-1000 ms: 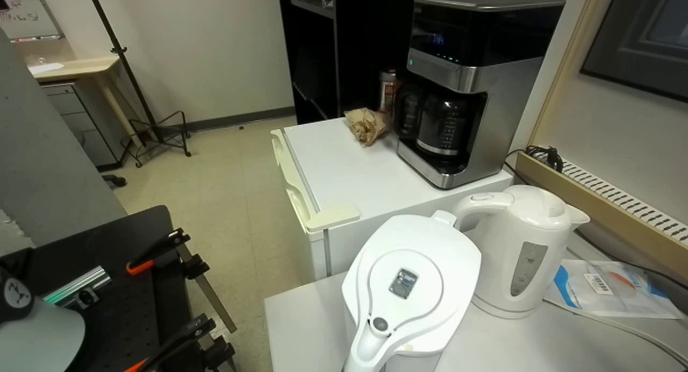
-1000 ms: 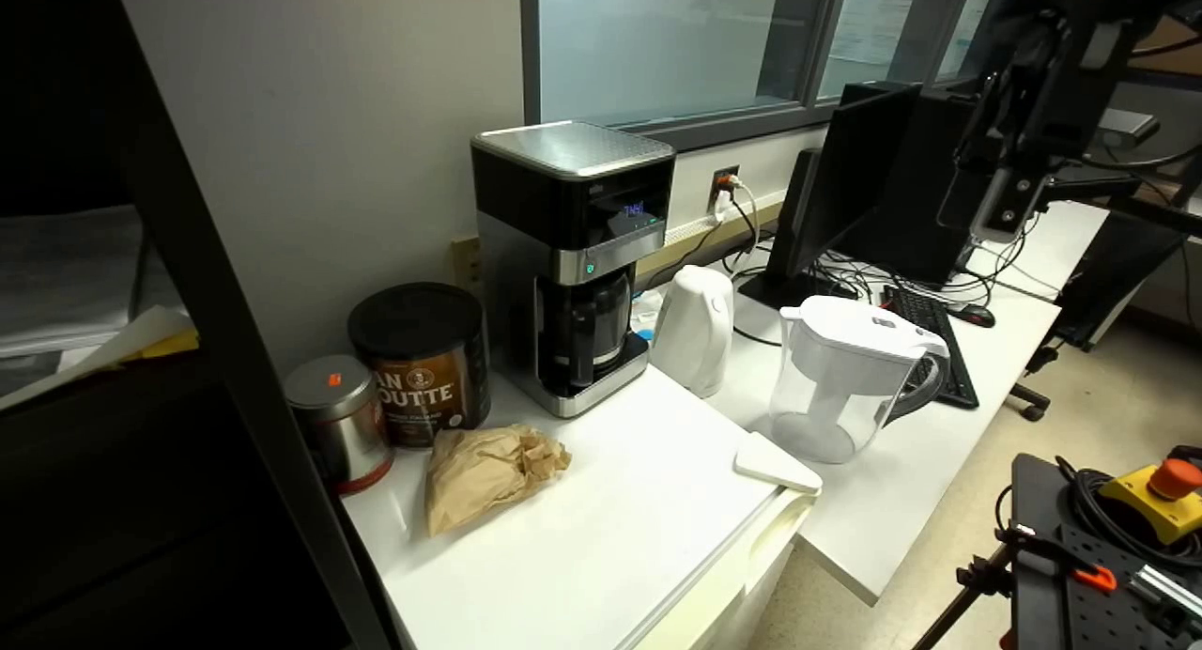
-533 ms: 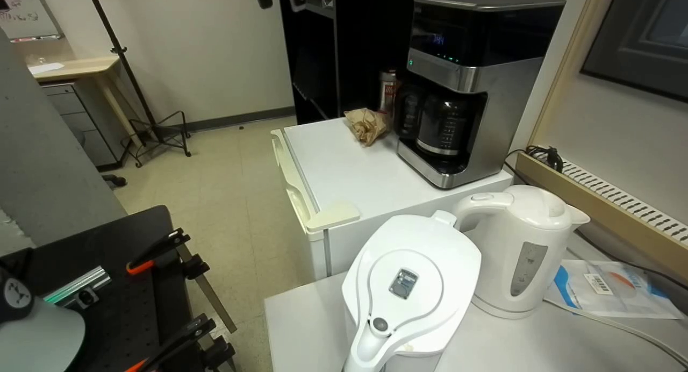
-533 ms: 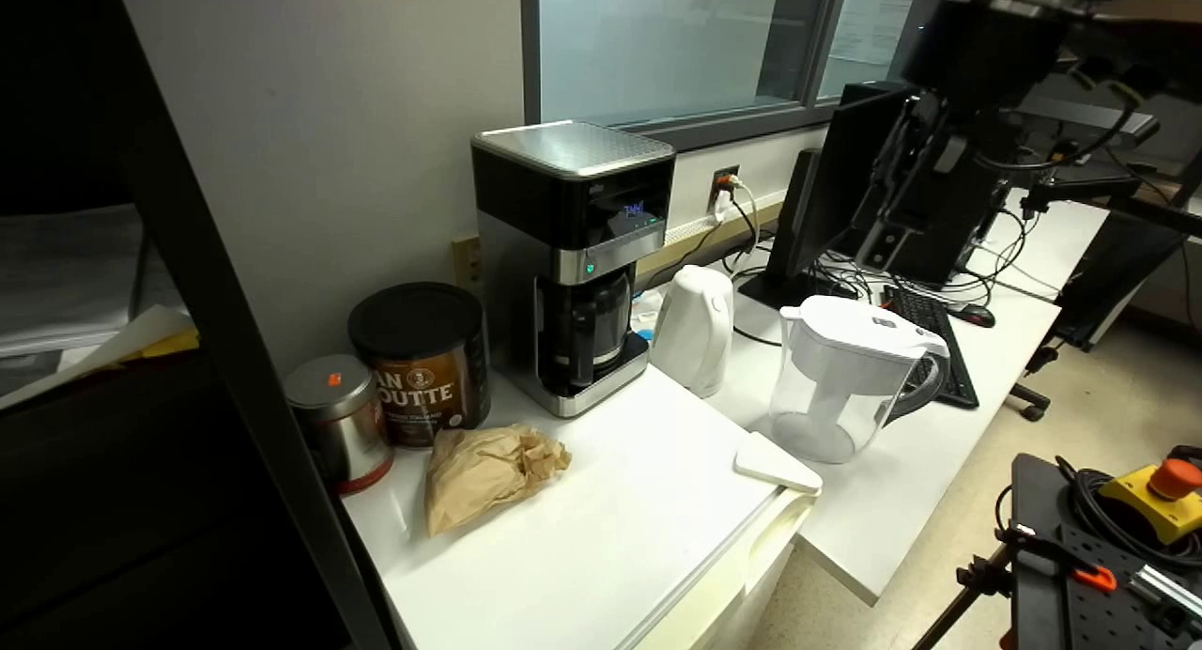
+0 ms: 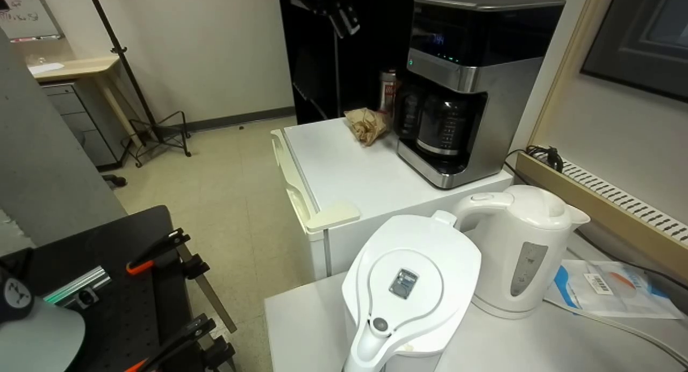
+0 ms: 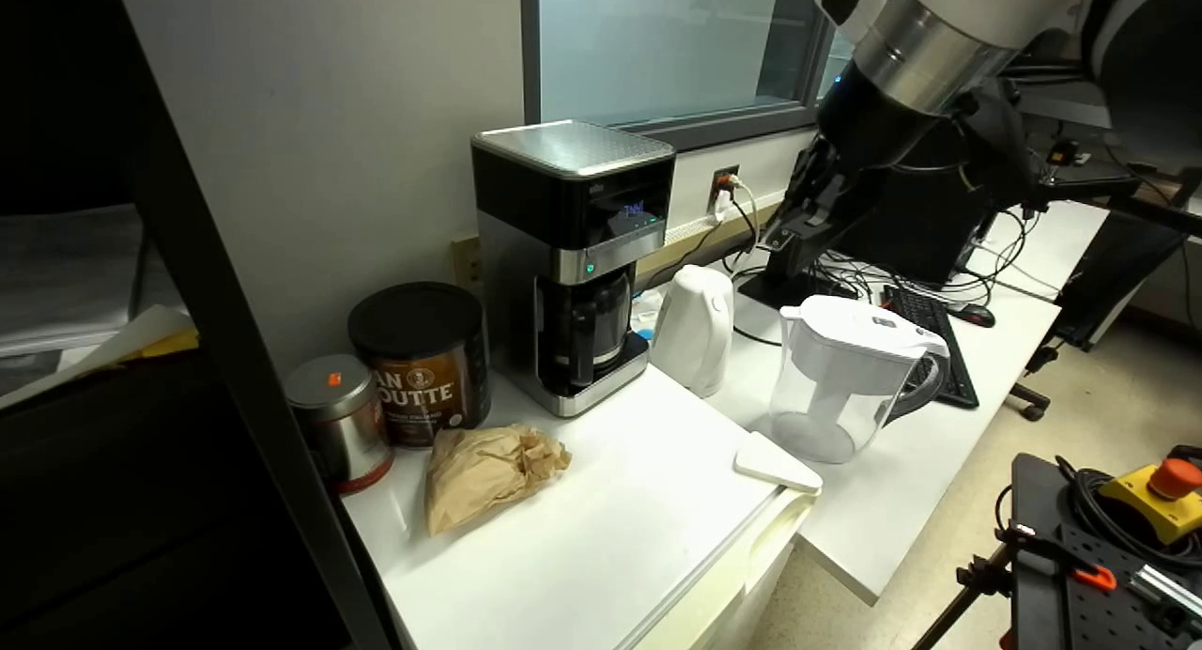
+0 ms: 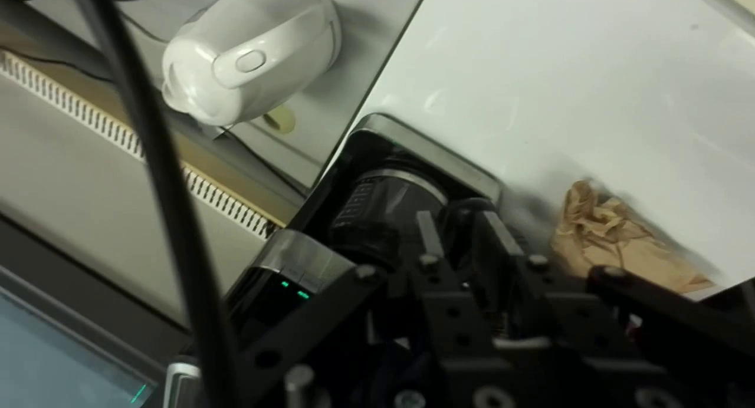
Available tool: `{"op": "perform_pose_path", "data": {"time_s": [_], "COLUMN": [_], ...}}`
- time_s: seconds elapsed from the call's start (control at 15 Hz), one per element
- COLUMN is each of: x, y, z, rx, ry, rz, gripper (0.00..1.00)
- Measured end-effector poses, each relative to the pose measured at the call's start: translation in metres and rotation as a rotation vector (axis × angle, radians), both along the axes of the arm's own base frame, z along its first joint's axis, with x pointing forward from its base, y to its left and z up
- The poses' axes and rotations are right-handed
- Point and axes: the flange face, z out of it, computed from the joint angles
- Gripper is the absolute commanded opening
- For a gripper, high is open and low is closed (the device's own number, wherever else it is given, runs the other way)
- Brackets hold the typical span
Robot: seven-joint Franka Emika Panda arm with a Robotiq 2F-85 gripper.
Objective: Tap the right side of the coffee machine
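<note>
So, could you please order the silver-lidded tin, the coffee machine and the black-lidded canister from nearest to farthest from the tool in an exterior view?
1. Coffee machine: picture-left of the tool
2. Black-lidded canister: left of the machine
3. Silver-lidded tin: farthest left

In an exterior view the gripper is swinging in from the right toward the coffee machine, and the gap between the two is shrinking. It is tilting, going from steeply downward to a slant toward the machine. More of the arm, silver and white, is coming into sight above and to the right of the machine. In an exterior view the gripper, out of sight a second ago, is dropping in and drawing nearer the machine, now hanging to the left of its upper part and hiding a bit of the shelf.
</note>
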Motion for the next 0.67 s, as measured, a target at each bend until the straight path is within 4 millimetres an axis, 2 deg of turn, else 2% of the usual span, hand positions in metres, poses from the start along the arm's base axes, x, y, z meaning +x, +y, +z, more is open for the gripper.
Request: {"op": "perform_pose_path", "data": {"time_s": [0.33, 0.67], "x": [0.018, 0.039], "y": [-0.012, -0.015], "z": [-0.027, -0.05], "rx": [-0.122, -0.163], "ry": [-0.115, -0.166], "rz": [-0.055, -0.113], "gripper": [0.03, 0.03]}}
